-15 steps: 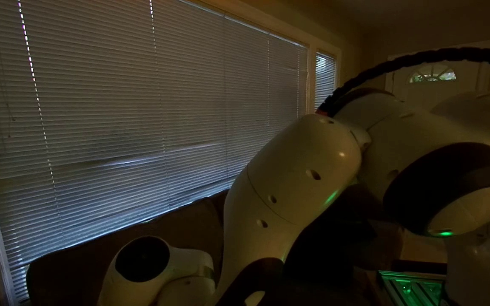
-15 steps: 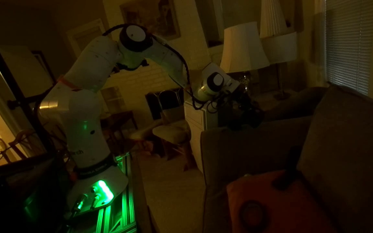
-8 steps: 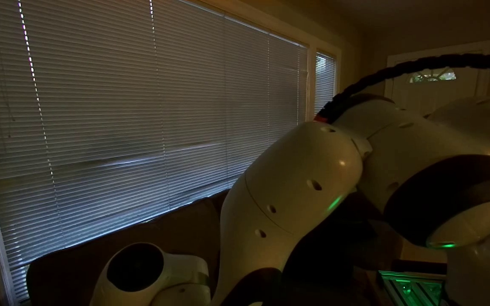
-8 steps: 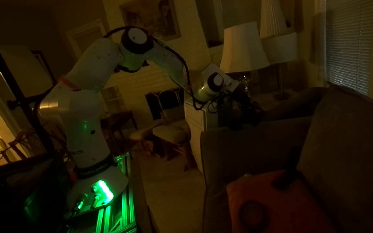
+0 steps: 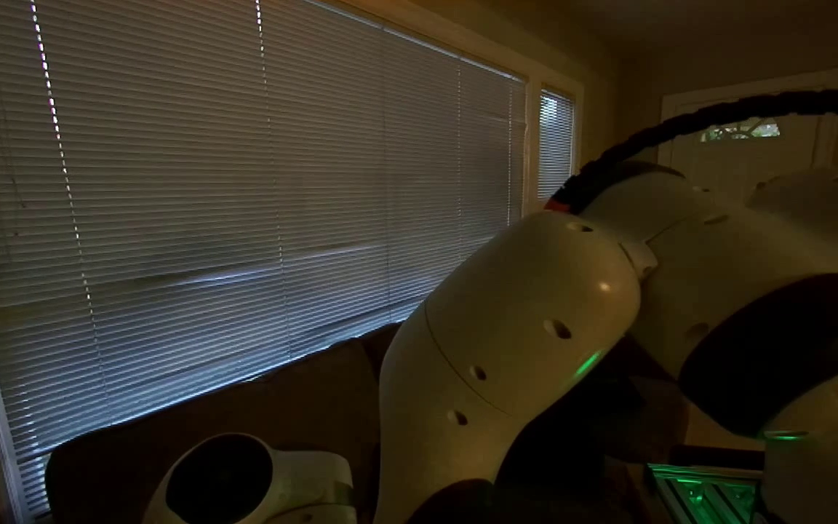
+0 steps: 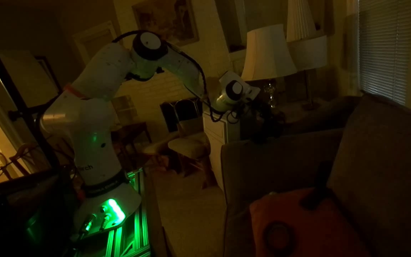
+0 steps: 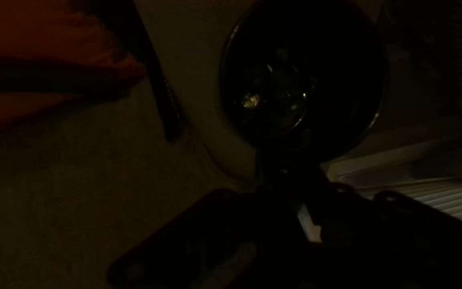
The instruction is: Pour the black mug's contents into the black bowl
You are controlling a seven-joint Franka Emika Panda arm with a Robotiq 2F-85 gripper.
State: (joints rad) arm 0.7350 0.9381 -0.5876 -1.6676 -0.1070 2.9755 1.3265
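Black mug (image 7: pixel 337 84) was held by the gripper (image 7: pixel 289 182) — its handle (image 7: pixel 285 167) apparently pinched between close-set fingers.

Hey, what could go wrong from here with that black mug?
Slipping: the claw seems to grip the black mug by its handle, so it might twist when tipped.
Spilling: the sofa shows beyond the mug in the wrist view, so whatever glints inside could land there.
Missing: it's very dim, and the dark ring on the orange fabric is hard to make out; if that's the target, aim could be off.
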